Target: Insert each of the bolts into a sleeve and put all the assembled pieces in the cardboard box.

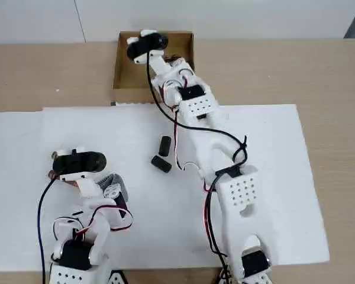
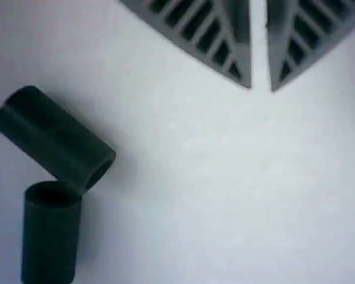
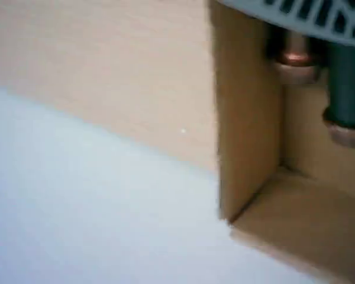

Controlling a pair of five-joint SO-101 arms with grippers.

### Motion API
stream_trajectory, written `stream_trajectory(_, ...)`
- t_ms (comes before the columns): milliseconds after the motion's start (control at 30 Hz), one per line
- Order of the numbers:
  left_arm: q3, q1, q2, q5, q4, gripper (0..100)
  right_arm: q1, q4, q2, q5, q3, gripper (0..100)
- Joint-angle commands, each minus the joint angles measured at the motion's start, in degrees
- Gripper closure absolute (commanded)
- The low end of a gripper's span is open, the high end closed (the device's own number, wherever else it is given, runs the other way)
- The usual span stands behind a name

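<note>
Two black sleeves lie on the white sheet, one (image 1: pixel 164 144) just behind the other (image 1: pixel 161 164). In the left wrist view they touch end to side, one (image 2: pixel 53 139) lying across, the other (image 2: pixel 50 231) below it. My left gripper (image 1: pixel 115 184) (image 2: pixel 260 87) is shut and empty, low over the sheet, well left of the sleeves. My right gripper (image 1: pixel 143 50) (image 3: pixel 296 12) hangs over the cardboard box (image 1: pixel 123 71) (image 3: pixel 248 118). Close beneath it are a copper bolt (image 3: pixel 296 59) and a dark sleeve with a copper bolt end (image 3: pixel 346 94); whether either is held is hidden.
The white sheet (image 1: pixel 106 136) covers most of the wooden table (image 1: pixel 319 71). The box stands just past its far edge. The right arm (image 1: pixel 201 112) stretches diagonally across the sheet, right of the loose sleeves, with black and red cables along it.
</note>
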Motion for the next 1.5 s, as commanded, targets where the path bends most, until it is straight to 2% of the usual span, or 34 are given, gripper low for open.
stream_trajectory(0, -0.2, -0.6, -0.7, 0.8, -0.5, 99, 0.5, 6.3, -10.2, 0.3, -3.3, 89.8)
stream_trajectory(733, -0.2, -0.6, -0.7, 0.8, -0.5, 99, 0.0, 47.6, -33.8, 0.2, -3.3, 89.8)
stream_trajectory(1000, -0.2, -0.6, -0.7, 0.8, -0.5, 99, -4.1, 60.5, -36.1, 0.1, -3.1, 89.8)
stream_trajectory(1200, 0.3, -5.8, -0.6, 0.0, -3.3, 99, -9.2, 61.7, -36.4, 0.1, 2.4, 89.8)
stream_trajectory(1333, 1.0, -9.3, -0.6, -6.9, -6.1, 99, -12.0, 61.6, -36.3, 0.1, 8.3, 89.7)
stream_trajectory(1467, 0.9, -9.6, -0.6, -13.1, -5.9, 99, -13.1, 61.5, -35.8, -0.1, 13.5, 89.5)
